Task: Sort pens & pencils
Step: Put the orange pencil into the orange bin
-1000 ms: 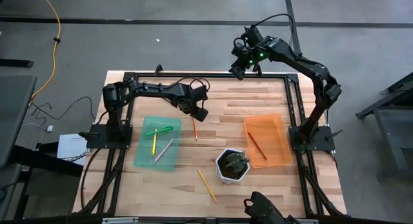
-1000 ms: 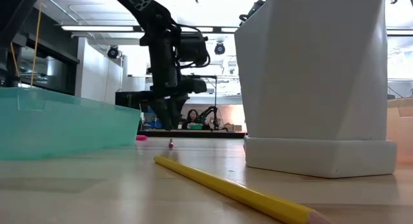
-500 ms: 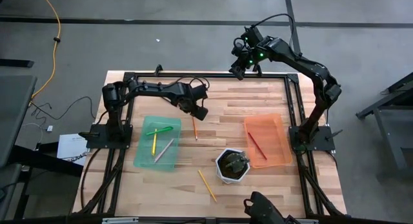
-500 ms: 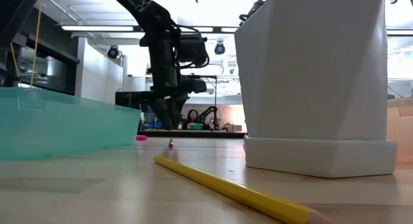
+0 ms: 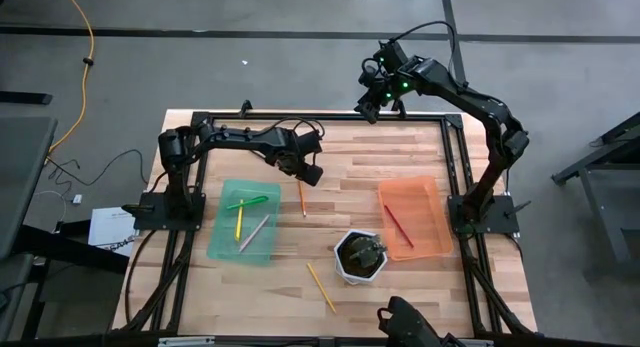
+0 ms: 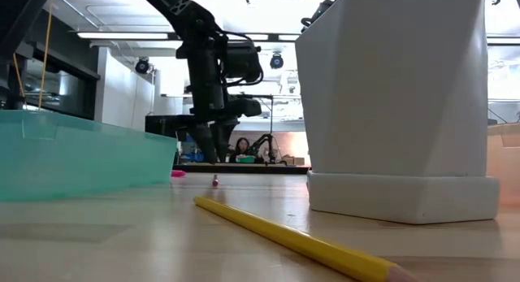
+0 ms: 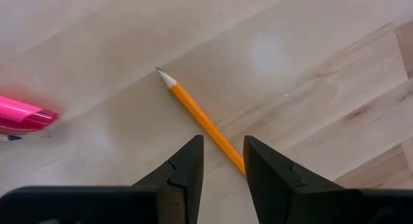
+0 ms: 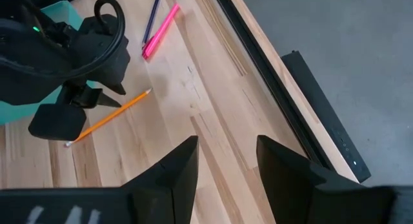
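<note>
An orange pencil (image 7: 200,114) lies flat on the wooden table (image 5: 350,172). My left gripper (image 7: 222,143) hangs just above its middle, open and pointing down, with one finger on either side and touching nothing. A pink pen (image 8: 161,29) and a dark pen (image 8: 151,16) lie on the table past it, toward the far edge. The green tray (image 5: 225,249) holds a green pen (image 5: 246,201), a yellow pen (image 5: 239,222) and a grey pen (image 5: 254,232). The orange tray (image 5: 428,202) holds a red-brown pencil (image 5: 398,225). A yellow pencil (image 5: 321,286) lies near the front. My right gripper (image 8: 226,150) waits open, raised over the far edge.
A white pot (image 5: 360,255) with a dark plant stands between the two trays, toward the front. A black frame rail (image 5: 330,117) runs along the table's far edge. Bare wood lies between the trays in the middle of the table.
</note>
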`<state>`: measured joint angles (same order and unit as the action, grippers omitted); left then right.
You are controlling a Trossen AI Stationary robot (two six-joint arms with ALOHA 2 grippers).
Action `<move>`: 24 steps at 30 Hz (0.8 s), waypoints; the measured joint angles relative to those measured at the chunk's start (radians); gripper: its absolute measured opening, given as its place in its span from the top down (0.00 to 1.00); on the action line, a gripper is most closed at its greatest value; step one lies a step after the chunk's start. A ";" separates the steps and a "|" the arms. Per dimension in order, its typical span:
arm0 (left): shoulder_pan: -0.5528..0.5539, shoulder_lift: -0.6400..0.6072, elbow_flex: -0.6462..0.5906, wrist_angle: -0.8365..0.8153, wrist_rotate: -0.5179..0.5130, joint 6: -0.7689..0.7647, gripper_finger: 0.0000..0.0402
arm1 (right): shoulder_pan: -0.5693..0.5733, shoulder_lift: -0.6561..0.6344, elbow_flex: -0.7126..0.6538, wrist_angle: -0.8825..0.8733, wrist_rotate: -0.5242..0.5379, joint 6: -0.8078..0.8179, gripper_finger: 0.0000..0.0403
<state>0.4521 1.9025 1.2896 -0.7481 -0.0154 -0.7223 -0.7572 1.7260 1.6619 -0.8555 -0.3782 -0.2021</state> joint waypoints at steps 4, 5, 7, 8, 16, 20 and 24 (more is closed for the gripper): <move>-0.001 0.000 0.000 0.000 0.000 0.005 0.76 | 0.000 0.000 0.000 0.000 0.000 0.000 0.63; -0.001 0.000 0.000 0.001 0.000 0.004 0.76 | 0.000 0.000 0.000 0.000 0.000 0.000 0.63; 0.001 0.000 0.000 0.007 0.000 0.003 0.76 | 0.000 0.000 0.000 0.000 0.000 0.000 0.63; 0.000 0.000 0.000 0.013 0.000 -0.002 0.76 | 0.000 0.000 0.000 0.000 0.000 0.000 0.63; 0.025 0.017 -0.001 0.043 0.025 -0.016 0.76 | 0.000 0.000 0.000 0.000 -0.016 0.001 0.63; 0.026 0.037 -0.001 0.042 0.035 -0.019 0.76 | 0.000 0.000 0.000 -0.001 -0.023 0.002 0.63; 0.025 0.046 0.001 0.038 0.038 -0.027 0.76 | 0.000 0.000 0.000 -0.001 -0.023 0.002 0.63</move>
<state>0.4767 1.9488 1.2906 -0.7105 0.0223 -0.7497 -0.7570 1.7260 1.6623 -0.8562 -0.4011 -0.1997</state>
